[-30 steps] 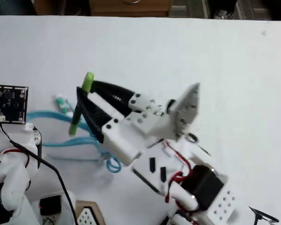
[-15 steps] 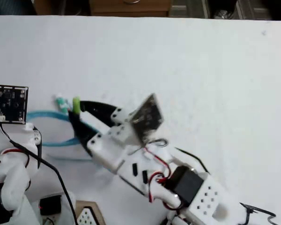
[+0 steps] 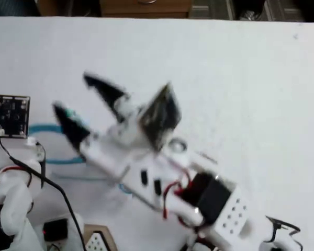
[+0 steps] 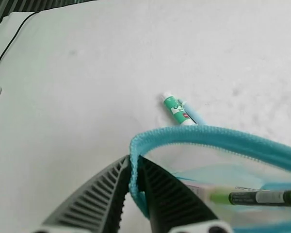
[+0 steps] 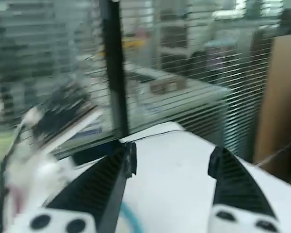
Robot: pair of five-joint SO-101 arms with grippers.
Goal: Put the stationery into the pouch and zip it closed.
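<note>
1. Left end effector (image 4: 135, 167). My two fingers (image 4: 97, 199) are black, ribbed and wedge-shaped. They are pressed together on the rim of the pouch (image 4: 208, 134).

2. Pouch. The rim is a teal woven zipper band, bowed into an open arch. The wall under it is thin and see-through. A slim green marker (image 4: 252, 197) with a dark label band lies flat inside.

3. Loose stationery. Just beyond the rim, a small green-and-white tube (image 4: 173, 107) lies on the bench (image 4: 87, 73). It touches a pale blue stick (image 4: 193, 115). Both are outside the pouch. The bench surface is white and matt.

4. Right end effector (image 5: 169, 184). It has the same black ribbed fingers (image 5: 104, 187). They are spread wide apart with nothing between them. The end effector is tilted up off the bench and faces slatted window blinds.

5. Arm pose, high view.
- My right arm (image 3: 199, 193) is built of white shells, red wiring and a black motor block. It runs from 5 o'clock toward 10 o'clock.
- Its end effector (image 3: 86, 107) is near the pouch (image 3: 42, 128), which sits at the bench's 9 o'clock side.
- My left arm (image 3: 10, 204) is at 8 o'clock.
- A black circuit board (image 3: 9, 115) is at 9 o'clock.
</note>
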